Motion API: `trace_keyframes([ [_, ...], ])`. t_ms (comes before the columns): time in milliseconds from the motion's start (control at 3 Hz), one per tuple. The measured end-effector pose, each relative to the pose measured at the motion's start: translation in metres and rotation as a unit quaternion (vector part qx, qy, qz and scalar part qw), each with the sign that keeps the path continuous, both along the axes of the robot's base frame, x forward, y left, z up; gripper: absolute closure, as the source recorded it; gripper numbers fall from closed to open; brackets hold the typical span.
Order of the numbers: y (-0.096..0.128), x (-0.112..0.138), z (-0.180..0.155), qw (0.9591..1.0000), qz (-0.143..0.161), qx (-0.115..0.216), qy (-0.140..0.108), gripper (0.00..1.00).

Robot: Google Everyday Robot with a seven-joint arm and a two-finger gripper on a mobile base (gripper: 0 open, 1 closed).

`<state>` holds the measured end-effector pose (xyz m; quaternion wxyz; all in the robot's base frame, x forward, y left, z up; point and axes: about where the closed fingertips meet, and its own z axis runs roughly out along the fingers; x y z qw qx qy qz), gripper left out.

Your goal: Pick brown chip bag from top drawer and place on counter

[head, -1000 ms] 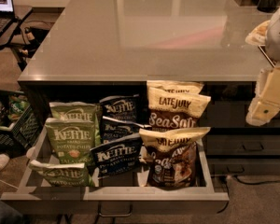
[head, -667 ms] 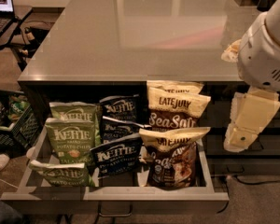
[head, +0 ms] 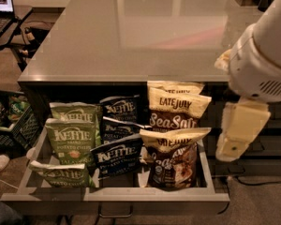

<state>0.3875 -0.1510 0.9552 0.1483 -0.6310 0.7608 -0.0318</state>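
Observation:
The top drawer (head: pixel 112 195) is pulled open below the grey glossy counter (head: pixel 145 32). Three brown "Late July" chip bags stand in its right part, one behind another: front (head: pixel 173 161), middle (head: pixel 175 109), back (head: pixel 174 86). My gripper (head: pixel 233 144) hangs from the white arm (head: pixel 264 60) at the right. It is just outside the drawer's right wall, level with the front brown bag and apart from it. It holds nothing that I can see.
Green Kettle bags (head: pixel 70 139) fill the drawer's left part and navy Kettle bags (head: pixel 117 130) the middle. A thin bar handle (head: pixel 114 214) is on the drawer front. Dark drawer fronts (head: pixel 271 139) lie behind the gripper. A black crate (head: pixel 9 121) and laptop (head: pixel 0 3) are at left.
The arm has swung in from the right edge, leftward and toward the drawer's right side. The bags and the drawer have not moved.

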Motion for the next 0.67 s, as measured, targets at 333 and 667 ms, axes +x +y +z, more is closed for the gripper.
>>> trace_keyframes([
  [333, 0.019, -0.002, -0.019, 0.9998, 0.017, -0.003, 0.01, 0.0],
  [667, 0.036, 0.0, -0.04, 0.9991, 0.034, -0.002, 0.024, 0.0],
])
